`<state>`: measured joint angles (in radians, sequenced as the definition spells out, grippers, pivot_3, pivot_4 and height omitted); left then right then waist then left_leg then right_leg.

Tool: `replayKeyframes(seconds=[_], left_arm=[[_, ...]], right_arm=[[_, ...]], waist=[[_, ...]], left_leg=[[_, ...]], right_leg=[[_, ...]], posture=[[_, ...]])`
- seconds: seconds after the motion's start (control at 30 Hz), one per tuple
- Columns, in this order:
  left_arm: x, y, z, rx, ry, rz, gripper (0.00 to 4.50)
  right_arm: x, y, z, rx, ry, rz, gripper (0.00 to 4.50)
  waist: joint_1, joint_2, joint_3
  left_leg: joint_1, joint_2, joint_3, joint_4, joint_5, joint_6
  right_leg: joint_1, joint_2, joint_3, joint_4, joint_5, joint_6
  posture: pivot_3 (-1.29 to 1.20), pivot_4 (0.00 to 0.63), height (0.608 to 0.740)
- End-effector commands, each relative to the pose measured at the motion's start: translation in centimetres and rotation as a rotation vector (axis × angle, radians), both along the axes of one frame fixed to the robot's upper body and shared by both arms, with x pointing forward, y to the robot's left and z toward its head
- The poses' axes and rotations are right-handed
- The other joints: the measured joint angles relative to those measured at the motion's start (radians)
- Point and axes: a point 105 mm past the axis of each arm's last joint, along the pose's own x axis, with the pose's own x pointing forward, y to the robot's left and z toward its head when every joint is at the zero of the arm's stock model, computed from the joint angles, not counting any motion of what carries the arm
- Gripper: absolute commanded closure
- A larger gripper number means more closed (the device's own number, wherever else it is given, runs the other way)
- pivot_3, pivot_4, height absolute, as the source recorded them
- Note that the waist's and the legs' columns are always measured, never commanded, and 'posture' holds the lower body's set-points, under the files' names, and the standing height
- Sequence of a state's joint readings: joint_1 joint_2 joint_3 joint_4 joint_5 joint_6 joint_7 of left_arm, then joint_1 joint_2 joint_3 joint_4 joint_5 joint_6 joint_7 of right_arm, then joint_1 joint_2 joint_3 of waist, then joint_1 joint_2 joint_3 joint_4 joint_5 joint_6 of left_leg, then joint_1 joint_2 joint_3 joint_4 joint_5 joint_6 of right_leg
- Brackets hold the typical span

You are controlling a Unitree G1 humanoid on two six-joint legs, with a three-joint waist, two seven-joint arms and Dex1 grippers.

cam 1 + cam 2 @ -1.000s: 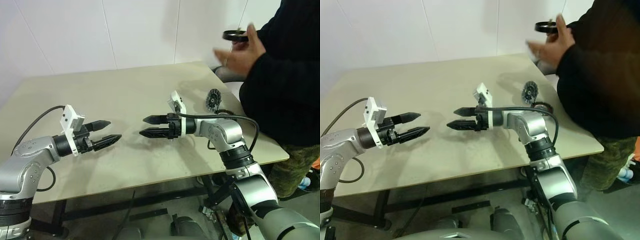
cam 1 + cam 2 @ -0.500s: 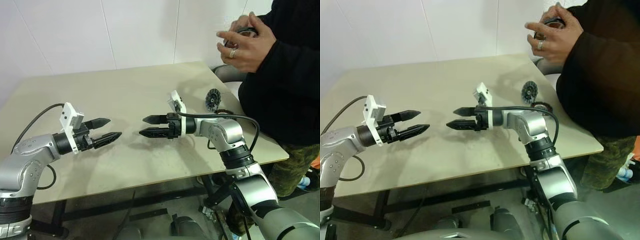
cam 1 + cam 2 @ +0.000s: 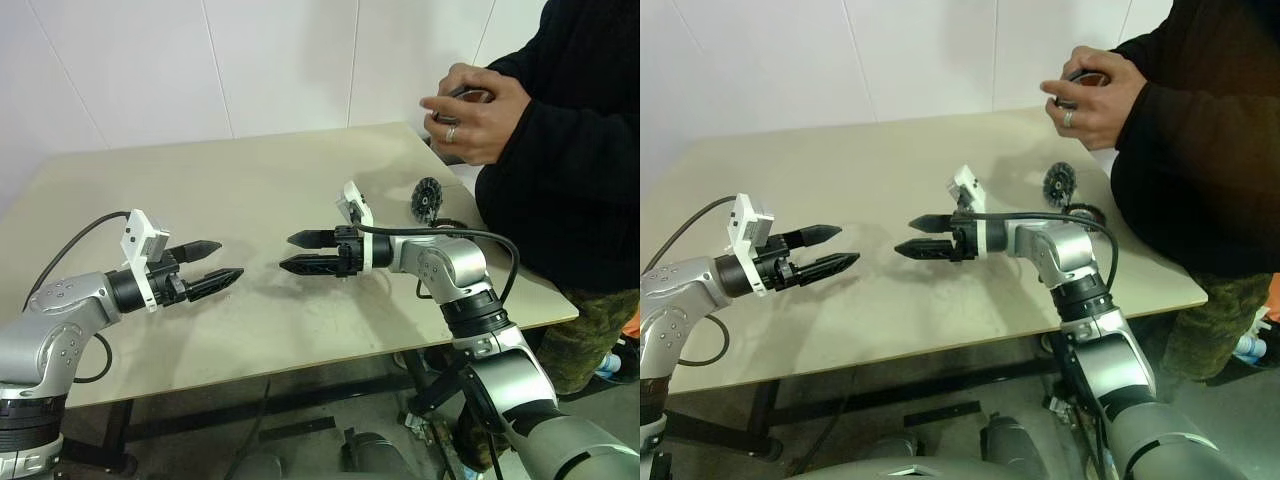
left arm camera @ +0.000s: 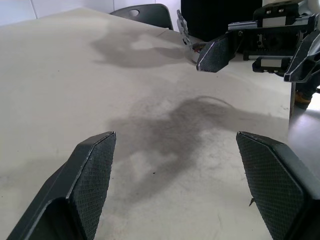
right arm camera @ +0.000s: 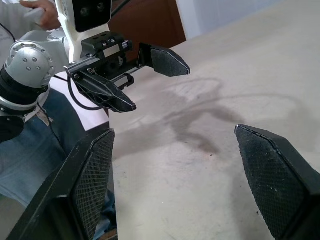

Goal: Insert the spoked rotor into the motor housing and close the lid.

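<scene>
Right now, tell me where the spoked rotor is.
In the left eye view the spoked rotor stands on edge at the table's far right, beyond the right gripper and below the person's hands.

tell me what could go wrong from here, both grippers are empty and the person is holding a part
1. The person's hands hold a dark part over the table's far right corner, beside the right arm; any reach there could strike them.
2. The spoked rotor stands on edge near the table edge; a nudge might roll it off.
3. The left gripper and right gripper, both open, point at each other and could collide.
</scene>
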<state>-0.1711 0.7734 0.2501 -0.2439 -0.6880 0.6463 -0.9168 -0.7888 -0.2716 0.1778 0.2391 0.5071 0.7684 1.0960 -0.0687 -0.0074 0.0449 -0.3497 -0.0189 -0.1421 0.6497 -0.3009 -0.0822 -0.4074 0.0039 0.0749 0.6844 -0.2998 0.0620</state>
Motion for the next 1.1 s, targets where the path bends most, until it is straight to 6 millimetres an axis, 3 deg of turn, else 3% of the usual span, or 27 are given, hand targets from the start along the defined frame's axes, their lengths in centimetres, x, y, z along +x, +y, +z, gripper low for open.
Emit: replayKeyframes(seconds=[0.03, 1.1], left_arm=[[0.3, 0.3, 1.0, 0.015, -0.046, 0.012, 0.4], [-0.3, -0.4, 1.7, -0.002, -0.061, -0.024, 0.4]], right_arm=[[0.4, -0.2, 1.5, 0.033, -0.044, -0.013, 0.48], [-0.6, 0.2, 2.3, 0.062, -0.05, 0.041, 0.48]], waist=[[0.0, 0.0, 0.0], [0.0, 0.0, 0.0]], left_leg=[[0.0, 0.0, 0.0, 0.0, 0.0, 0.0], [0.0, 0.0, 0.0, 0.0, 0.0, 0.0]], right_leg=[[0.0, 0.0, 0.0, 0.0, 0.0, 0.0], [0.0, 0.0, 0.0, 0.0, 0.0, 0.0]], posture=[[0.0, 0.0, 0.74], [0.0, 0.0, 0.74]])
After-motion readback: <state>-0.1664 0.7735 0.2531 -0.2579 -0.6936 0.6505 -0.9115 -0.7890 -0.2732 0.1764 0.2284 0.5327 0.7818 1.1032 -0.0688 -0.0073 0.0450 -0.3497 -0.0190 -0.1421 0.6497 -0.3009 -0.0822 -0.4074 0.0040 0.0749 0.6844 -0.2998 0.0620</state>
